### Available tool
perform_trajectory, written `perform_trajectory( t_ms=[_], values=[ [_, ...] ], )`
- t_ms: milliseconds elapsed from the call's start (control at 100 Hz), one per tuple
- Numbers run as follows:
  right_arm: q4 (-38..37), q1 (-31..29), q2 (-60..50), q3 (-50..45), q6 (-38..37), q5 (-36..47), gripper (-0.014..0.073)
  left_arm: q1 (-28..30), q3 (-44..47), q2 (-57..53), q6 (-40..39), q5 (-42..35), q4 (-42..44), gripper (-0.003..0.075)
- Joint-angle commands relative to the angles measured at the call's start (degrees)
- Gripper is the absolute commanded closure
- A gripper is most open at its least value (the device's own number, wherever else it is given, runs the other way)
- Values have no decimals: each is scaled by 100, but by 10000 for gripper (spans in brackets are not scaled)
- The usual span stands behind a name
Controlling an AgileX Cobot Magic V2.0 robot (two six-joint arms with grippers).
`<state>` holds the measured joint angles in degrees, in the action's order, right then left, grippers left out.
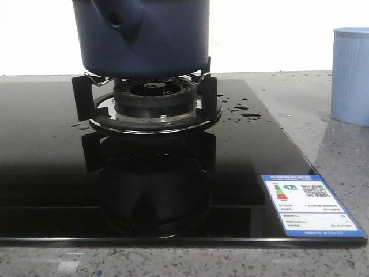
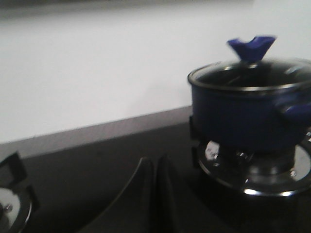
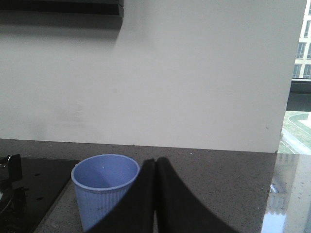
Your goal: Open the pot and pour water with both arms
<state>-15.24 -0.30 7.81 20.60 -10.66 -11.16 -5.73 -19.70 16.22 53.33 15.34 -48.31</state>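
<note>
The left claw (image 2: 155, 194) is pressed tight together, its two fingers touching, and it holds nothing. It sits low over the black stove top (image 1: 46, 173), to the left of the pot (image 2: 243, 116) and not touching it.

The right claw (image 3: 155, 199) is pinched together too, and empty. It is just beside the light blue cup (image 3: 104, 191), which stands on the bench (image 3: 218, 184) to the right of the stove.

The pot rests on the burner stand (image 1: 151, 107), so it sits up high and steady. Its lid (image 2: 250, 65) is on, with a blue knob (image 2: 251, 47) on top. I think the lid has to come off first.

Small drops of water (image 1: 245, 111) lie on the glass right of the burner.
</note>
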Motion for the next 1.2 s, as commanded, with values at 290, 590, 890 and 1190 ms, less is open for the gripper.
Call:
perform_trajectory(
  t_ms=[290,590,890,1190],
  values=[
    [-66,-42,51,140,15,397,667,10,1102,-675,-5252,-271,5153,739],
    [-66,-42,51,140,15,397,667,10,2164,-1778,-5261,107,4831,739],
    [-66,-42,51,140,15,397,667,10,2164,-1790,-5261,109,4831,739],
    [-66,-42,51,140,15,397,667,10,2164,-1790,-5261,109,4831,739]
  ],
)
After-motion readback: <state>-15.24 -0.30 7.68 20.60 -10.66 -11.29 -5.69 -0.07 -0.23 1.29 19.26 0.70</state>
